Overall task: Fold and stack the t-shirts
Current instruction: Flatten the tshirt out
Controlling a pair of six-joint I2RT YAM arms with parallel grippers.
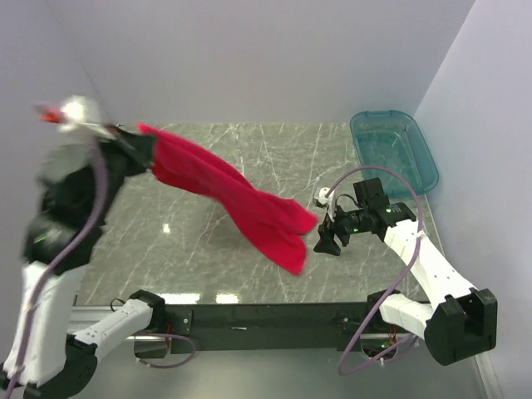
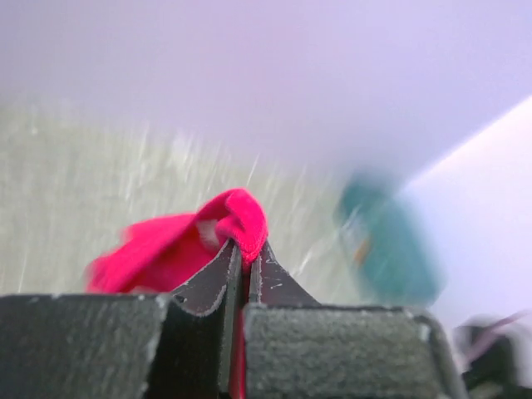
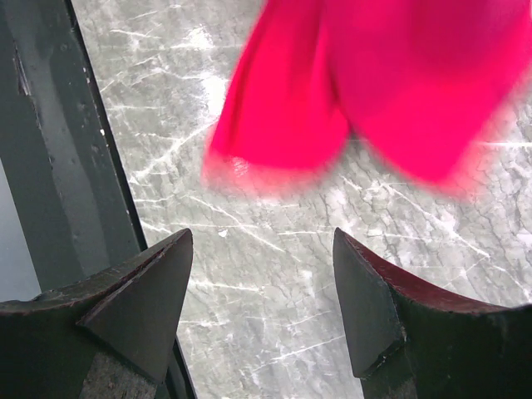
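Clearly, the plain bright red short-sleeved fabric t-shirt (image 1: 233,195) is not yet spread for folding. In the top view it runs as a bunched, twisted band from the upper left of the frame down toward the centre. Its upper end is raised off the grey marbled tabletop (image 1: 166,249). Its lower end hangs near the middle, and whether that end touches the surface cannot be told.

The left pincer (image 2: 248,253) carries the raised end. In its wrist view the two dark fingers are pressed almost together, with a fold of red cloth pinched between their tips. The left arm looks blurred in the top view.

The right pincer (image 3: 262,237) stands spread and empty over the tabletop, just to the right of the shirt's lower end. Its wrist view shows red fabric ahead of the fingertips and apart from them.

A translucent teal plastic bin (image 1: 424,158) sits at the upper right of the top view. A small white camera mount sits on the right arm's wrist.

The step in hand looks like lifting the shirt to shake it open. The next move probably calls for the left pincer to lay the cloth down and let go, while the right arm stays put.
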